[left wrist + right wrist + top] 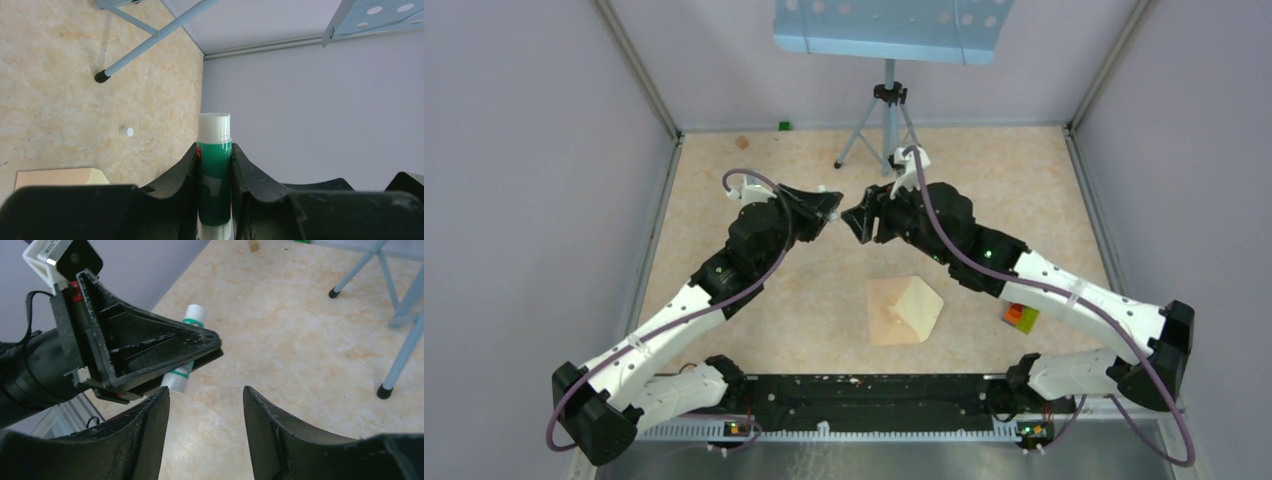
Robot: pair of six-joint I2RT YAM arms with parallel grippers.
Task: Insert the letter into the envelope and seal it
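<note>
While the left gripper [828, 211] pinches a green glue stick [214, 175] at its middle, the stick's long axis runs crosswise to those fingers, a white end poking clear on each side. The right gripper [205, 392] faces it nearly tip to tip, jaws spread and empty, the stick just ahead. Both arms reach inward, raised above the table [754, 300]. The envelope [904, 310] lies flat well apart, nearer the bases and the right arm; the letter I cannot tell apart from it.
</note>
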